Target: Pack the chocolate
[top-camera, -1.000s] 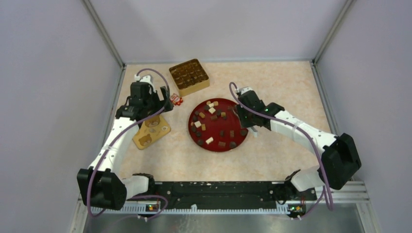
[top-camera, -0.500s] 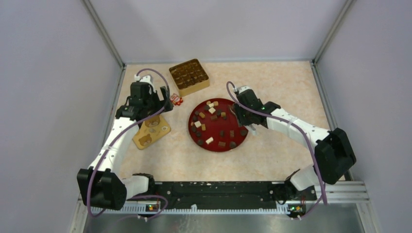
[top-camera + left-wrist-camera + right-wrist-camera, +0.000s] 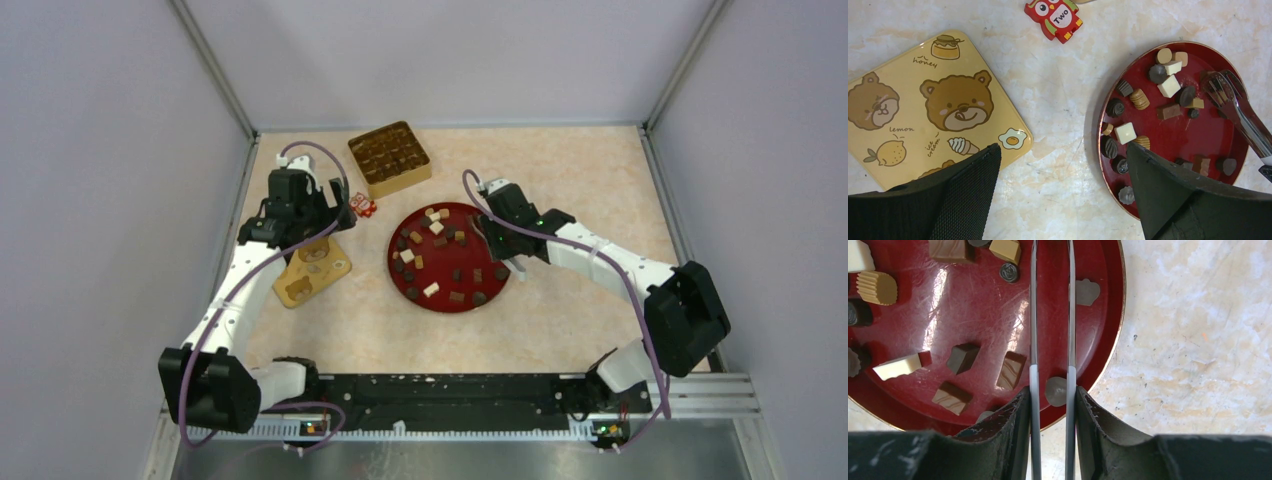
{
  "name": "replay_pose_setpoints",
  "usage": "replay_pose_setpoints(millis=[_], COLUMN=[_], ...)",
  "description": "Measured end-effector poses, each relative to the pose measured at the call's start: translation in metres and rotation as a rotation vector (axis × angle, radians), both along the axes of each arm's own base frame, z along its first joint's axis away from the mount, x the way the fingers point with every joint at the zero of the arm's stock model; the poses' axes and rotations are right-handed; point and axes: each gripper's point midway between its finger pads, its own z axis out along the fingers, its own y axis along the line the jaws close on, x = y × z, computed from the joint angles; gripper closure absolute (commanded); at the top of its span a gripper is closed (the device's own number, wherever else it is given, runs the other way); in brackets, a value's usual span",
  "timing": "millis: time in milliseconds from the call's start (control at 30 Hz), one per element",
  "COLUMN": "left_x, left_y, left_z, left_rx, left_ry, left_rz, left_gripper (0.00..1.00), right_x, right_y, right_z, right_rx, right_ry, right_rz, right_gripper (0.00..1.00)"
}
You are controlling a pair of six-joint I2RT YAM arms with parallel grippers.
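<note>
Several chocolate pieces (image 3: 436,228), dark lumps and tan or white cubes (image 3: 1169,86), lie scattered on a red plate (image 3: 440,268). My right gripper (image 3: 1053,390) is shut on metal tongs (image 3: 1033,315), whose two arms reach out over the plate's (image 3: 988,305) right side. The tongs' forked tips (image 3: 1219,85) show in the left wrist view; whether they hold a piece I cannot tell. My left gripper (image 3: 1063,146) hangs open above bare table between the bear-printed lid (image 3: 923,110) and the plate (image 3: 1178,135), holding nothing.
A square tan box (image 3: 390,158) with a grid of compartments stands at the back, left of centre. A small red-and-white owl item (image 3: 1054,12) lies between the box and the lid (image 3: 313,270). Grey walls enclose the table.
My right gripper has shifted left and slightly away from me, carrying the tongs further over the plate's right side. The left arm has not moved.
</note>
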Motion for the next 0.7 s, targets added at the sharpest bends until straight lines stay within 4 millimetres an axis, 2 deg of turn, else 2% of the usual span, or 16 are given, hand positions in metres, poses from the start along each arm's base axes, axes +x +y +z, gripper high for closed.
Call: replay_pose_setpoints(millis=[367, 467, 600, 700], left_x=[0.000, 0.000, 0.000, 0.000], left_y=[0.001, 0.002, 0.002, 0.002], left_z=[0.000, 0.000, 0.000, 0.000], left_rx=[0.004, 0.006, 0.008, 0.009], left_ry=[0.001, 0.001, 0.000, 0.000], left_rz=[0.004, 0.007, 0.010, 0.010], left_gripper=[0.01, 0.01, 0.01, 0.01], right_x=[0.003, 0.005, 0.005, 0.005], right_y=[-0.001, -0.001, -0.003, -0.002], right_z=[0.003, -0.002, -0.009, -0.011], right_rx=[-0.017, -0.032, -0.053, -0.061], right_ry=[-0.004, 0.001, 0.015, 0.017], right_rz=[0.005, 0.000, -0.001, 0.005], right_gripper=[0.61, 0.61, 0.63, 0.68])
